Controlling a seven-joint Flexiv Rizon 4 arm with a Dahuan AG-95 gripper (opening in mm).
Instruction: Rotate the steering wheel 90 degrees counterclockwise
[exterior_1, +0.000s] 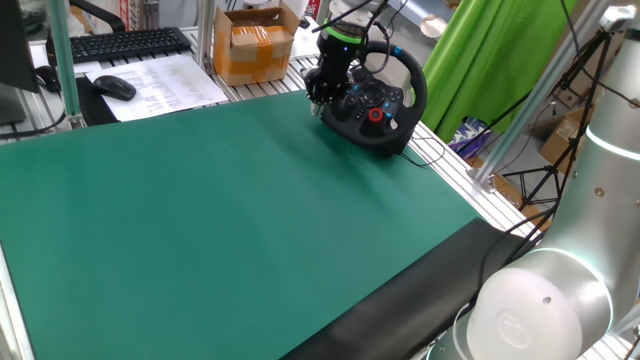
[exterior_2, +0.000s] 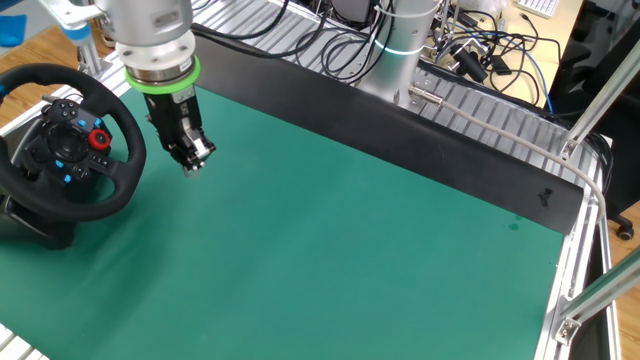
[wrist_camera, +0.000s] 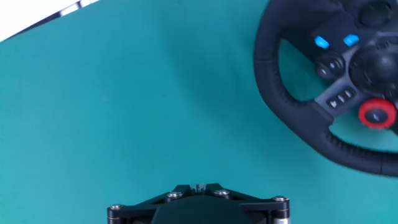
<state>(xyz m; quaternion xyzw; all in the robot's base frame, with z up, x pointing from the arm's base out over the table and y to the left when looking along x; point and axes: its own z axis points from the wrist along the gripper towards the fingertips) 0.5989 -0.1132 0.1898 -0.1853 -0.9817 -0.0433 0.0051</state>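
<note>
The steering wheel (exterior_1: 375, 105) is black with a thick rim, blue buttons and a red dial. It stands tilted on its black base at the far edge of the green mat. It also shows in the other fixed view (exterior_2: 68, 145) and in the hand view (wrist_camera: 292, 118). My gripper (exterior_1: 317, 100) hangs just beside the wheel's rim, apart from it and well above the mat. In the other fixed view the gripper (exterior_2: 190, 162) has its fingers pressed together with nothing between them. In the hand view the gripper (wrist_camera: 198, 186) shows its tips, joints and links.
A cardboard box (exterior_1: 255, 45), a keyboard (exterior_1: 120, 42), a mouse (exterior_1: 113, 87) and papers lie behind the mat. A green cloth (exterior_1: 490, 50) hangs at the right. The arm's base (exterior_2: 400, 50) and cables stand along the mat's edge.
</note>
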